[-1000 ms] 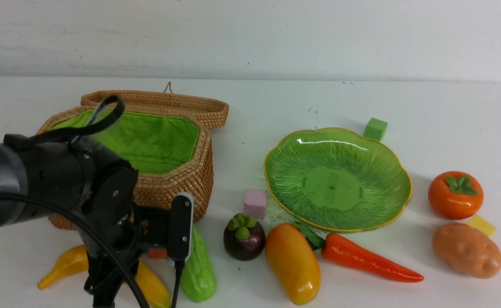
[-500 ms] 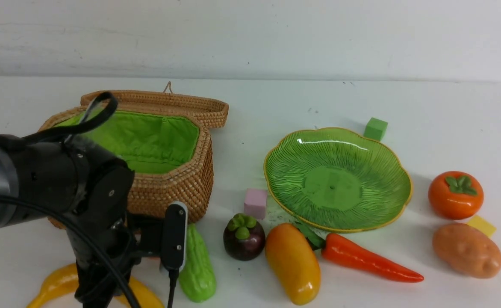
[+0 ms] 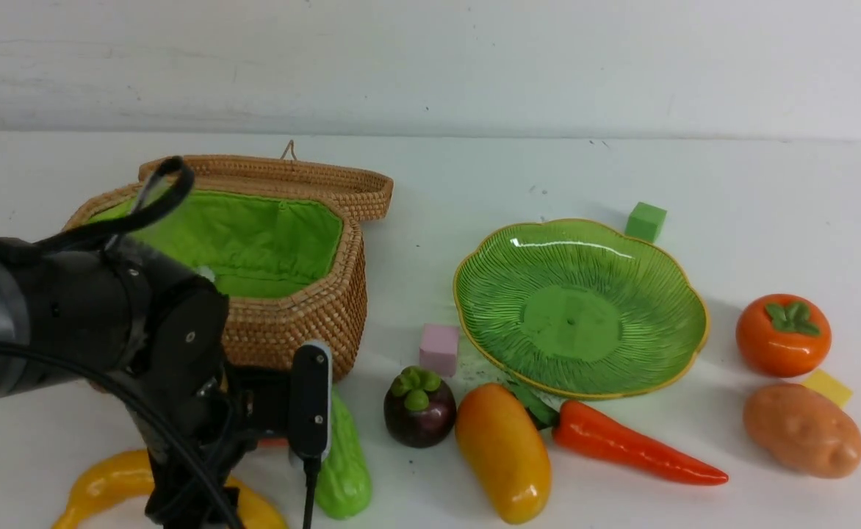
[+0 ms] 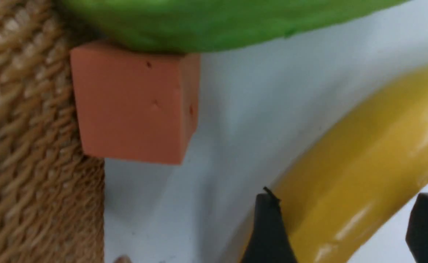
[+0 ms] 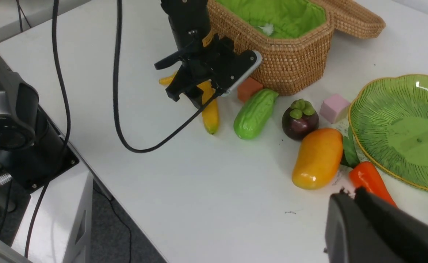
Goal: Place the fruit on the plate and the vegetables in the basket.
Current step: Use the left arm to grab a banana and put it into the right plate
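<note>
My left gripper (image 4: 349, 226) is open low over the table's near left and straddles the yellow banana (image 4: 363, 153), which lies flat. One fingertip (image 4: 268, 226) touches it and the other stands clear. Right of it lie the green cucumber (image 3: 346, 470), mangosteen (image 3: 419, 408), mango (image 3: 504, 452) and carrot (image 3: 636, 444). Far right are the persimmon (image 3: 783, 334) and the potato (image 3: 801, 430). The green plate (image 3: 577, 308) and the open wicker basket (image 3: 305, 316) hold nothing. My right gripper (image 5: 349, 193) is shut and empty, held high above the table.
An orange foam cube (image 4: 133, 102) sits against the basket wall, touching the cucumber. A pink cube (image 3: 439, 349) lies by the plate, a green cube (image 3: 646, 221) behind it, a yellow cube (image 3: 827, 387) by the potato. The table's near edge drops off on my left (image 5: 100, 175).
The left gripper has opened its jaws around the banana. Before that, the left arm shifted left and the banana slid toward the near left corner.
</note>
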Robot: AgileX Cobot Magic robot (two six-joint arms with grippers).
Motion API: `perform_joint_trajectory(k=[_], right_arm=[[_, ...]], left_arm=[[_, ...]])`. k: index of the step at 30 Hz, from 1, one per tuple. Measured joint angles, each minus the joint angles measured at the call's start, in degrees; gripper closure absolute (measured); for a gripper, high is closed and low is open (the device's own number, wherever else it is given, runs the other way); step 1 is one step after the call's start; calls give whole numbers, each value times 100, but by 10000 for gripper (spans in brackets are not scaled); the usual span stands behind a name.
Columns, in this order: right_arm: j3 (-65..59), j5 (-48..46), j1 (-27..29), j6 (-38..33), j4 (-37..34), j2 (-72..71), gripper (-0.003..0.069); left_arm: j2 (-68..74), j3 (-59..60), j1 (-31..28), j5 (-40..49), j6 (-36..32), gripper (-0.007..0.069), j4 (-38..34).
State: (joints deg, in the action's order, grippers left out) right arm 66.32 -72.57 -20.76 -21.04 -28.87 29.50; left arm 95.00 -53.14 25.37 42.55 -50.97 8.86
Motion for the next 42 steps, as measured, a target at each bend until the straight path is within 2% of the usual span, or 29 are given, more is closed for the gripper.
perform_joint_trajectory(k=[5, 8, 10, 16, 21, 24, 27, 31, 32, 36, 38, 42], right_arm=[[0, 0, 0, 0, 0, 0, 615], [0, 0, 0, 0, 0, 0, 615], [0, 0, 0, 0, 0, 0, 614], [0, 0, 0, 0, 0, 0, 607], [0, 0, 0, 0, 0, 0, 604], [0, 0, 0, 0, 6, 0, 604], [0, 176, 0, 0, 160, 0, 604], [0, 599, 0, 26, 400, 0, 604], [0, 833, 0, 110, 509, 5, 604], [0, 1325, 0, 497, 876, 11, 604], [0, 1433, 0, 691, 1024, 11, 604], [0, 1542, 0, 1399, 1542, 11, 604]], left_arm=[[464, -8, 0, 20, 0, 175, 267], [511, -27, 5, 121, 0, 248, 278], [516, -49, 5, 229, 0, 326, 246], [286, -1, 5, 857, 0, 321, 154], [-643, -1, 5, 1181, 264, 321, -293], [-1292, -1, 5, 962, 502, 321, -537], [-2109, -148, 20, 461, 810, 321, -1255], [-2290, -547, 312, -141, 837, 321, -2006], [-2194, -775, 526, -543, 864, 321, -2304], [-1420, -1480, 1083, -1302, 939, 321, -2677], [-1068, -1831, 1181, -1480, 1020, 321, -2724], [477, -3264, 1254, -1644, 1241, 321, -2759]])
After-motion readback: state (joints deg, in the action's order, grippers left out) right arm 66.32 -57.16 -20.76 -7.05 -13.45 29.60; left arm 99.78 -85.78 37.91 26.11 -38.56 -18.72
